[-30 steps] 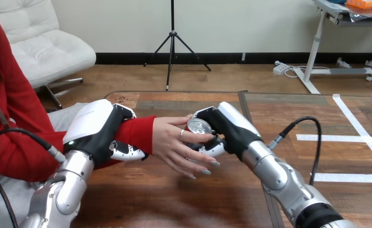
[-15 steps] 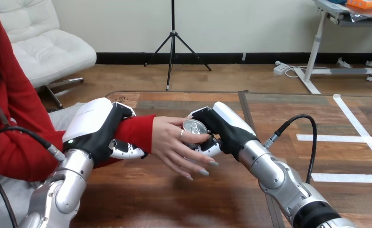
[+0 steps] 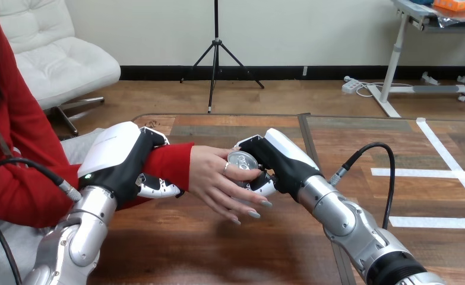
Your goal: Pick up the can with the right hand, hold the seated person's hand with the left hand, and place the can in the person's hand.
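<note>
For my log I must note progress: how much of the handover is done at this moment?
Done: right hand has the can lifted, left hand curls round the person's wrist. In hand: the can rests against the person's hand. Left: the right hand lets go.

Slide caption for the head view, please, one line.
Left hand clasps the person's red-sleeved forearm; right hand holds the silver metal can against the person's hand.

The silver can (image 3: 242, 160), top showing, rests against the person's hand (image 3: 209, 176), gripped by the right robot hand (image 3: 279, 161).
</note>
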